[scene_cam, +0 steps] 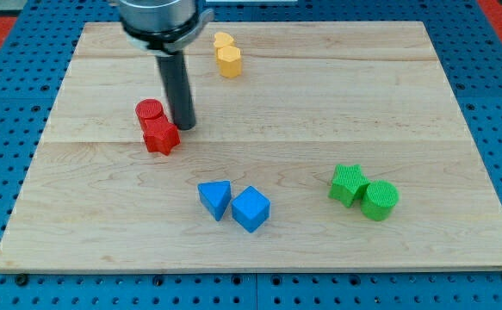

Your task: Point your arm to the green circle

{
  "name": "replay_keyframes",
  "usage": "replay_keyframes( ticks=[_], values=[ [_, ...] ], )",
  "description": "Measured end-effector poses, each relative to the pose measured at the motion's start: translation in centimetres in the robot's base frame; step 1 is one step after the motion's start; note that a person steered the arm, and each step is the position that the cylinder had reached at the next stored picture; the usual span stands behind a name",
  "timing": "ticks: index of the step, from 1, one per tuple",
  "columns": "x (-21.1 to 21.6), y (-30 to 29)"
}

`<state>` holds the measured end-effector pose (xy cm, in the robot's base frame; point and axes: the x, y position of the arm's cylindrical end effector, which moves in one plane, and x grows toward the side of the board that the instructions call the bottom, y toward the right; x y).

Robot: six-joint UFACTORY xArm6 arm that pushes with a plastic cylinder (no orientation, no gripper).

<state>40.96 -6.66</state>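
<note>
The green circle [380, 200] lies at the board's lower right, touching the green star [348, 183] on its left. My tip [184, 127] rests on the board at the upper left, just right of the red circle [150, 112] and the red star [160, 135]. It is far from the green circle, up and to the view's left of it.
A blue triangle [216, 199] and a blue cube [251, 208] sit at the bottom middle. Two yellow blocks [227, 55] stand close together at the top middle. The wooden board [457, 103] lies on a blue pegboard.
</note>
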Motion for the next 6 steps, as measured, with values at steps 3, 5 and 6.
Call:
replay_keyframes(
  ticks=[3, 5, 6],
  values=[
    [11.3, 31.9],
    [17.3, 25.1],
    [14.4, 23.1]
  ],
)
